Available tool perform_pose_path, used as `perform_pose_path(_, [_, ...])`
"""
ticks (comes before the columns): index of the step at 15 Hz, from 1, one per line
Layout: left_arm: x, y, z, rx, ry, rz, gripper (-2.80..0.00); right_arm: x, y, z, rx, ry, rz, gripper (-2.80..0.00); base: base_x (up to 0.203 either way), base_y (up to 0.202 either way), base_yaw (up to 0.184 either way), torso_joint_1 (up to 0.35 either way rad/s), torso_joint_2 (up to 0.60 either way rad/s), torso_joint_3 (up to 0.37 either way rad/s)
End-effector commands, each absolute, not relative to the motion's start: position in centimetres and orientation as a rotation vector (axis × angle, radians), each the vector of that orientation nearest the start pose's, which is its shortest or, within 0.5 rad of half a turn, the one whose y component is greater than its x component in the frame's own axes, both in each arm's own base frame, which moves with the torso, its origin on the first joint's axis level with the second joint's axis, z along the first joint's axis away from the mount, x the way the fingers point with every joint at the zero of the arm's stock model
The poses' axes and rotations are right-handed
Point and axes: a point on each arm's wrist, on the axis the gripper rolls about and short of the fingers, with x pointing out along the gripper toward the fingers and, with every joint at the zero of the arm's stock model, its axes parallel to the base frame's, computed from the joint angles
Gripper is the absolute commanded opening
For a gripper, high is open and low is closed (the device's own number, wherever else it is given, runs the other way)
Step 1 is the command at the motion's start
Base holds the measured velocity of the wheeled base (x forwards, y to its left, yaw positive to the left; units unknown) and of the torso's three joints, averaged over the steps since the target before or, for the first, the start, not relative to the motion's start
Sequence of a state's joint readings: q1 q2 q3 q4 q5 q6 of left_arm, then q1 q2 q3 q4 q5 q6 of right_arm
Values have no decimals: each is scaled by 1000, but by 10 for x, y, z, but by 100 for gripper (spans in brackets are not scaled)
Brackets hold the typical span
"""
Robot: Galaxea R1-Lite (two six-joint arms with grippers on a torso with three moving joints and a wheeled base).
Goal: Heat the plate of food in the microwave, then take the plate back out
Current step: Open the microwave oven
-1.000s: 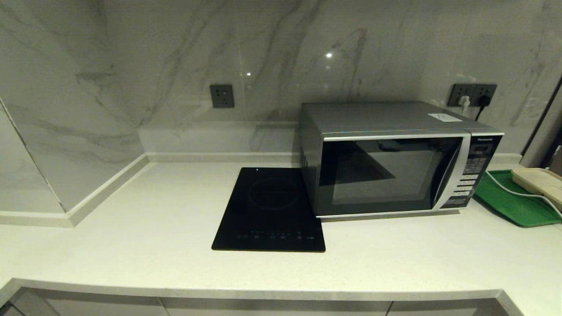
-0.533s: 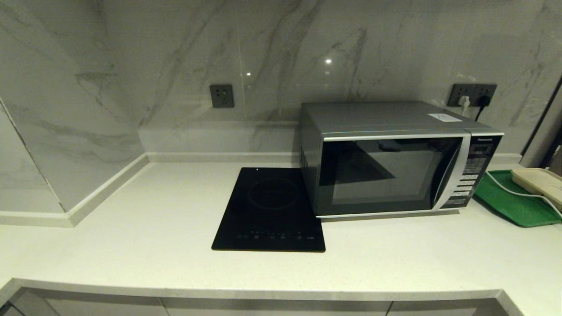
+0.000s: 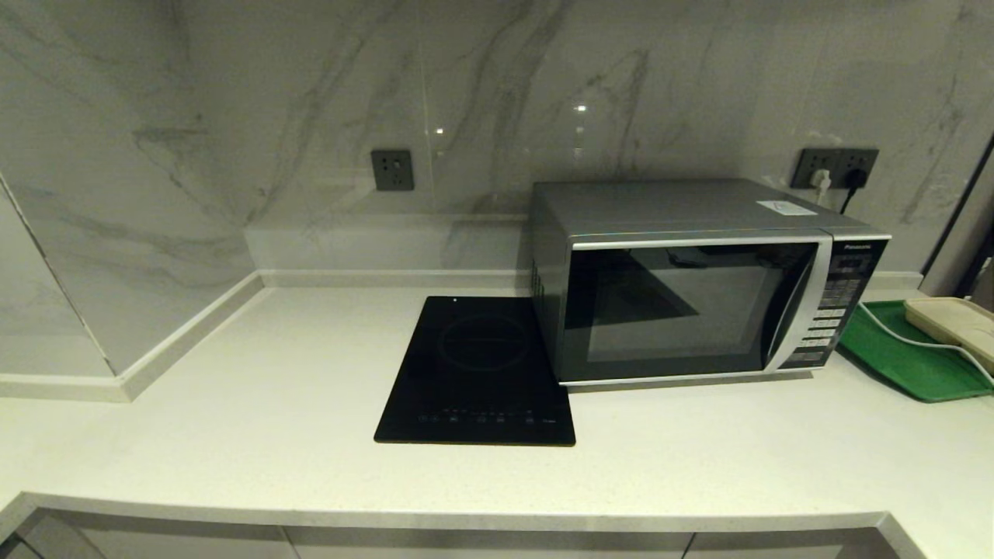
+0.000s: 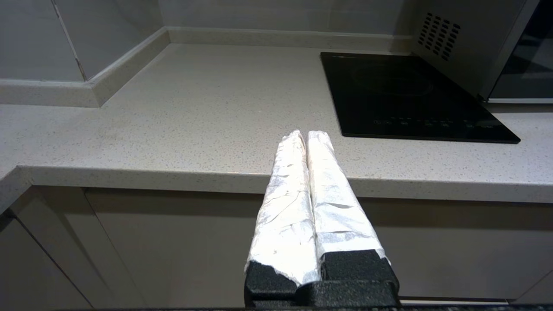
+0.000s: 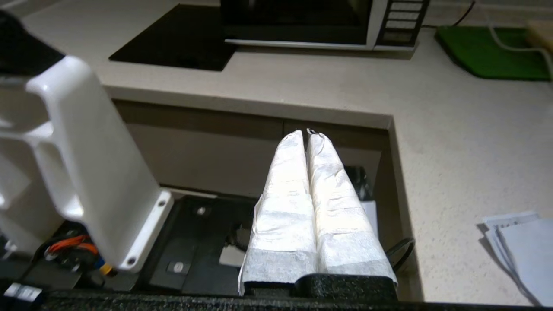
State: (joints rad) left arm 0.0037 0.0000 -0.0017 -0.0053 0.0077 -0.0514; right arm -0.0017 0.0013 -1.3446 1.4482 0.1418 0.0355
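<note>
The silver-grey Panasonic microwave [image 3: 699, 279] stands at the back right of the counter with its dark glass door closed; its corner also shows in the left wrist view [image 4: 471, 47] and its front in the right wrist view [image 5: 319, 23]. The lavender plate of food is out of view. My left gripper [image 4: 306, 134] is shut and empty, held low in front of the counter's front edge. My right gripper [image 5: 306, 133] is shut and empty too, above the counter's height, in front of its edge. Neither arm shows in the head view.
A flat black induction cooktop [image 3: 477, 373] lies left of the microwave. A green tray [image 3: 908, 357] with a cream dish [image 3: 959, 326] and a white cable sits at the right. White papers [image 5: 518, 246] lie on the counter's right wing. Cabinet fronts run under the counter [image 4: 173, 112].
</note>
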Motion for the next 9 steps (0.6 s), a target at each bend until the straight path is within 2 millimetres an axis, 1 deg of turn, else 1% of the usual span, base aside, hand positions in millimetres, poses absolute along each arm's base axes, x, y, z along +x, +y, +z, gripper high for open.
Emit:
perform_pose_path(1, [-23,0,77,-52,-8,11,-280,-214,3,180,42,94,101,-280,0,0,0,0,0,0])
perform_pose_path(5, [-23,0,76,-52,-9,10,-280,-172,2,177,109,121,81,-280,0,0,0,0,0,0])
perform_pose_path(9, [-23,0,77,-52,-8,12,-280,-137,2,169,117,113,77,-280,0,0,0,0,0,0])
